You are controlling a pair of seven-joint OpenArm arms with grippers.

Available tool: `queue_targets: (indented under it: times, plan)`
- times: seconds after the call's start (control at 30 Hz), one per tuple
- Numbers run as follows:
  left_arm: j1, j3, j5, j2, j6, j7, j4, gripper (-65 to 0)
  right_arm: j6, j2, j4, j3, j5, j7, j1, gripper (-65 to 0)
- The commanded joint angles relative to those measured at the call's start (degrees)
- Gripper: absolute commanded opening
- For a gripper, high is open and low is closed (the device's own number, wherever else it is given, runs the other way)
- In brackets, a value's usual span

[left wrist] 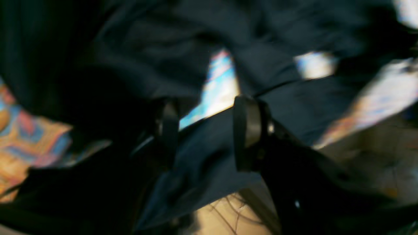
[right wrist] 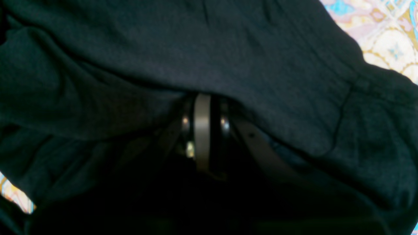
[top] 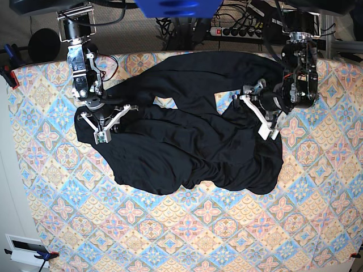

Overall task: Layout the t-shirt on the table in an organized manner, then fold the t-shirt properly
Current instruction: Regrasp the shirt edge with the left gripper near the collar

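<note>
The black t-shirt lies crumpled and bunched on the far half of the patterned table. My right gripper sits at the shirt's left edge. In the right wrist view its jaws are pressed together, with shirt fabric draped over the tips. My left gripper is at the shirt's right side. In the blurred left wrist view it stands part open, its fingers some way apart. A shirt edge runs between them, with table cloth showing beyond.
A power strip and cables lie beyond the table's far edge. Clamps grip the table's left edge. A white box sits at the near left corner. Bare patterned cloth shows beside the shirt.
</note>
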Motion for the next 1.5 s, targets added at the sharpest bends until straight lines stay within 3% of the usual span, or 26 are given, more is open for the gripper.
queue_targets:
  times: [0.0,0.53,0.63,0.8,0.83,1.0,1.47]
  plan:
    - [-0.7,1.0,1.2,-0.4,0.0,-0.8,1.1,-38.0,-1.2,0.4,-1.1,-0.1,-1.7,-5.3,-0.5,-62.4]
    - [-0.7,12.8,22.0,-0.6,0.0,-8.0,-7.2,-39.0,-1.2,-0.3,-1.1,-0.1,-1.7,-5.3,-0.5,-62.4]
    - [-0.5,14.9,25.4,-1.5,0.0,-10.0,-8.8,-45.6,-1.2,-0.3,-1.1,-0.1,-1.7,-5.3,-0.6,-62.4]
    - [0.9,17.0,29.3,-3.0,0.0,-11.7,-8.8,-65.0,-1.2,-0.3,-1.1,-0.1,-1.7,-5.3,-0.6,-62.4]
    - [1.7,17.0,30.3,-3.4,0.0,-12.0,-8.8,-65.0,-1.2,-0.3,-1.1,-0.1,-1.7,-5.3,-0.6,-62.4]
    - [3.7,17.0,31.0,-5.9,-0.2,-12.1,-7.3,-65.0,-1.2,-0.3,-1.1,-0.1,-1.7,-5.3,-0.5,-62.4]
    - [12.0,16.9,31.3,-20.5,-0.2,-13.2,0.8,-65.0,-1.2,-0.3,-1.1,0.0,-1.8,-5.2,-0.4,-62.4]
